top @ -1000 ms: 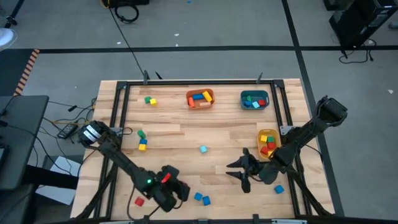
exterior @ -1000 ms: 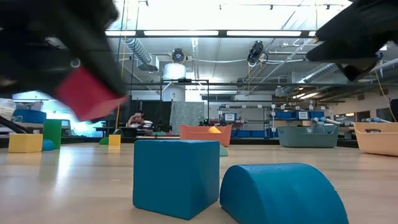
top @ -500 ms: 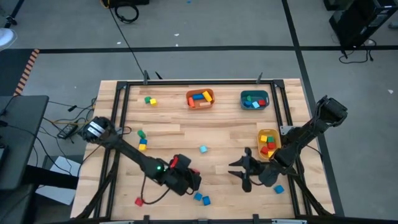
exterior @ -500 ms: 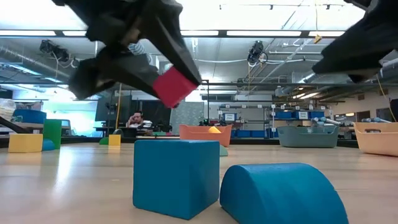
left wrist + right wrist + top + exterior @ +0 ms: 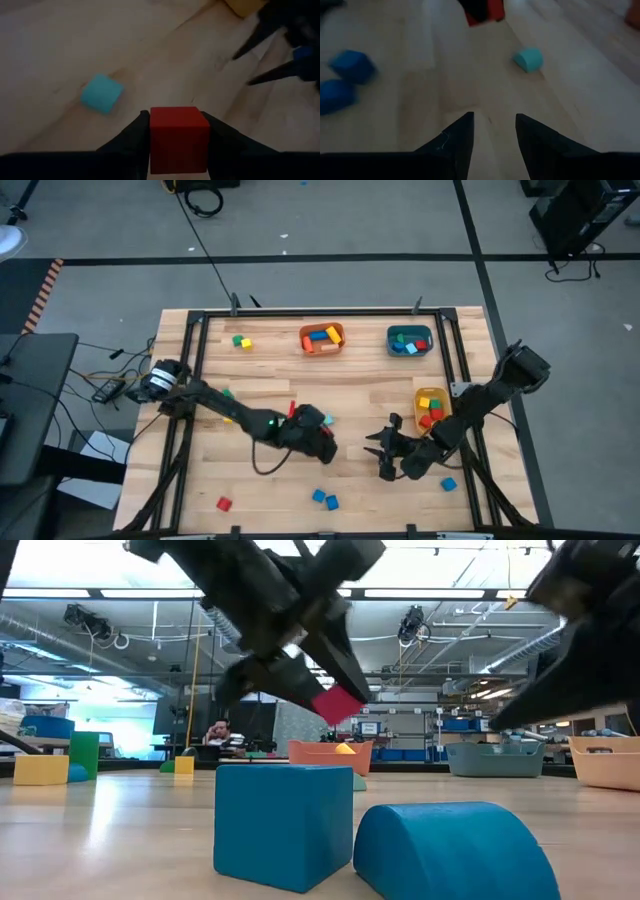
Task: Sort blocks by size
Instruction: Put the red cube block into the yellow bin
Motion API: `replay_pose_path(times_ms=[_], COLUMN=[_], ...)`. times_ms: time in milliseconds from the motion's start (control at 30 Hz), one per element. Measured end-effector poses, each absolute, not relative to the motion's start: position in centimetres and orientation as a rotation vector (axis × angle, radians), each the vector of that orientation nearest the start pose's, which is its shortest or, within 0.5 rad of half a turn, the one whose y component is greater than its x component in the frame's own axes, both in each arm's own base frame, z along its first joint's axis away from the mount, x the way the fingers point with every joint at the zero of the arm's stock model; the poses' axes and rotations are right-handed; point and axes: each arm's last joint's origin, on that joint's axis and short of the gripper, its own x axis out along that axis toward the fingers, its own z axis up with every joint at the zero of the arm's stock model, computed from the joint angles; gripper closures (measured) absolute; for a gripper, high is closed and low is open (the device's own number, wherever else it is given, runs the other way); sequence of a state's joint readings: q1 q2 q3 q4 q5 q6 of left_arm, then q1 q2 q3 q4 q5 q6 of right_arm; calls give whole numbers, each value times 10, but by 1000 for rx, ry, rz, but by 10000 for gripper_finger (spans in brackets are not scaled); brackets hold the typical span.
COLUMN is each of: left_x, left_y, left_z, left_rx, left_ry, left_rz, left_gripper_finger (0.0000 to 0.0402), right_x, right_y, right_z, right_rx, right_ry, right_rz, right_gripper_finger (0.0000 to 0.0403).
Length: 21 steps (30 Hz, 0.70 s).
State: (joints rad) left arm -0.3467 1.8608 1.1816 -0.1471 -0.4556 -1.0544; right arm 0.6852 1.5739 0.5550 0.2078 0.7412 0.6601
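Writing was nowhere legible on the bins or blocks. At the table's far left sat a green and yellow pair of blocks (image 5: 241, 341); nearer, by the left arm, lay another green and yellow cluster (image 5: 228, 402). A small red cube (image 5: 224, 503) rested at the near left edge. The left gripper (image 5: 297, 416) hung above mid-table, its fingers (image 5: 131, 137) pinching a red block (image 5: 179, 138) off the wood, with a light blue block (image 5: 102, 93) lying on the table just beyond it. Two blue blocks (image 5: 324, 499) lay near the front edge. The orange bin (image 5: 321, 338) at the far middle held red, blue, yellow and orange bars. Right of it, the teal bin (image 5: 409, 340) held teal, red and light blue pieces. The right gripper (image 5: 383, 452) hovered over bare wood with its fingers (image 5: 461, 134) spread and holding nothing. The yellow bin (image 5: 430, 411), on the right, held red, yellow and green blocks. A blue block (image 5: 448, 484) lay beside the right arm at the near right.
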Motion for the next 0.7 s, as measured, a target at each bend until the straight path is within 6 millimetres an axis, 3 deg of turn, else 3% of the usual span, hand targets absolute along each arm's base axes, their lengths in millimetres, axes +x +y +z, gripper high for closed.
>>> replay_pose_path(times_ms=[200,400,700], left_x=[389,402,415], left_y=[-111,-115,-123], left_z=[171,161,151], left_rx=[-679,-723,-795], left_ry=[571,509,419], left_rz=[361,248,113], left_gripper_finger=[257,257,256], right_x=[210,187,163], right_y=[145,159,194], right_z=[109,113,128], right_rx=[247,347,285], right_ry=[625,646,420], right_rz=[-367,-363,-301], right_gripper_finger=[246,264,305])
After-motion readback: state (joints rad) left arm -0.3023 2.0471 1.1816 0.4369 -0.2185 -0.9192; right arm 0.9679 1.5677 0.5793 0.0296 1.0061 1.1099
